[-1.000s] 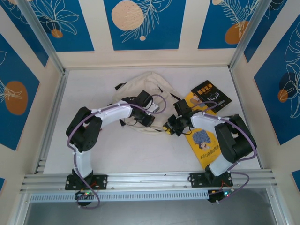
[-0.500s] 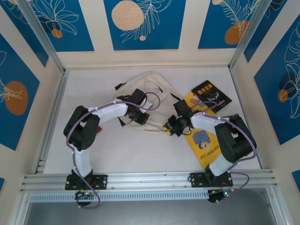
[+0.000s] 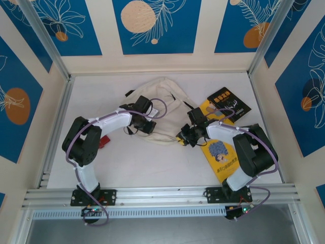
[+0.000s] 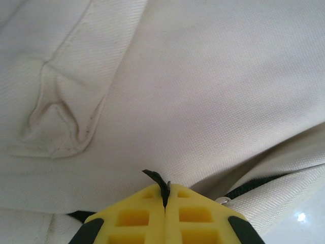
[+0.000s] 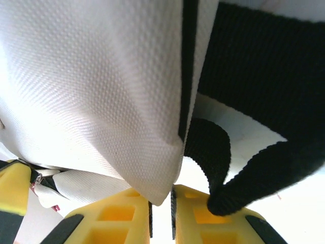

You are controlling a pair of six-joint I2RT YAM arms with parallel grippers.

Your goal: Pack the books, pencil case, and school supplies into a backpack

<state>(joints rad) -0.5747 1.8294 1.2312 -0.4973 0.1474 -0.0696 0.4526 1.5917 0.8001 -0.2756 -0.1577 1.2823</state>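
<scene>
- Backpack (image 3: pixel 165 94): I am seeing it lying crumpled on the table (image 3: pixel 137 162), toward the far side, with both grippers at its near edge.
- Left gripper (image 4: pixel 165 195): I am watching its yellow fingers pressing flat together, pinching a thin black tab (image 4: pixel 157 179) of the backpack at the near left edge, with cream cloth spreading beyond.
- Right gripper (image 5: pixel 161 206): it is standing narrow, clamping a folded edge of the cream cloth at the near right corner. A black strap (image 5: pixel 254 101) is curling down onto one finger.
- Black book (image 3: pixel 228 104): lying flat on the table, right of the backpack.
- Yellow book (image 3: pixel 221 152): lying just beside the black book, nearer me, partly under the right arm.
- Small red object (image 3: pixel 104 141): lying by the left arm; I cannot tell what it is.
</scene>
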